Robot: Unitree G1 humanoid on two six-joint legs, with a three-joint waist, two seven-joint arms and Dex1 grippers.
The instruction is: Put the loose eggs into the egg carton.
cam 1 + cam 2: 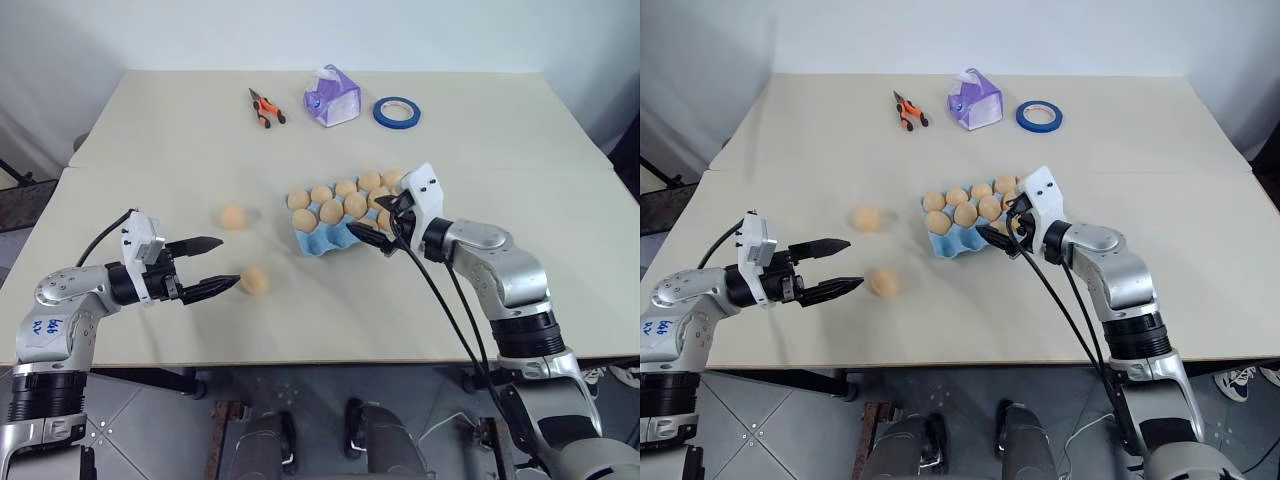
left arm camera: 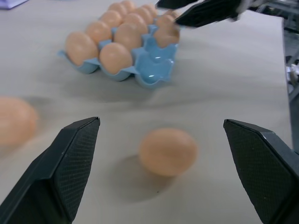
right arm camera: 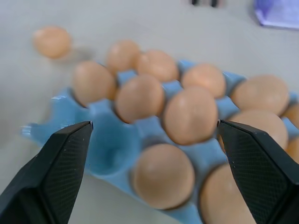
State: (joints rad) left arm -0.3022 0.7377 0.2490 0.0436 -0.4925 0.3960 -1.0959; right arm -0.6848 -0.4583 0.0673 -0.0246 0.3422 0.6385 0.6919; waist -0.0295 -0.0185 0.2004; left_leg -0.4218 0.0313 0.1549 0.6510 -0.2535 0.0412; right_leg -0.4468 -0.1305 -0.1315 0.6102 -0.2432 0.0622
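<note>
Two loose eggs lie on the desk left of the egg carton, the nearer one just ahead of my open left claw. Light blue egg carton mid-desk holds about ten eggs, front-left corner cup empty. My right claw hangs spread over it, gripping nothing.

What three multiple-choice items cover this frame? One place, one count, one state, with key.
1. Where is the blue tape roll?
A. far side of the table, beside the purple tissue pack
B. inside the egg carton
C. under the left gripper

2. How many loose eggs lie on the table outside the carton?
A. none
B. two
C. five

3. The right gripper is:
A. shut on an egg
B. open, empty
C. shut on the tape

A: it sits by the tissue pack.
B: one and another.
B: fingers apart over the carton.
</note>
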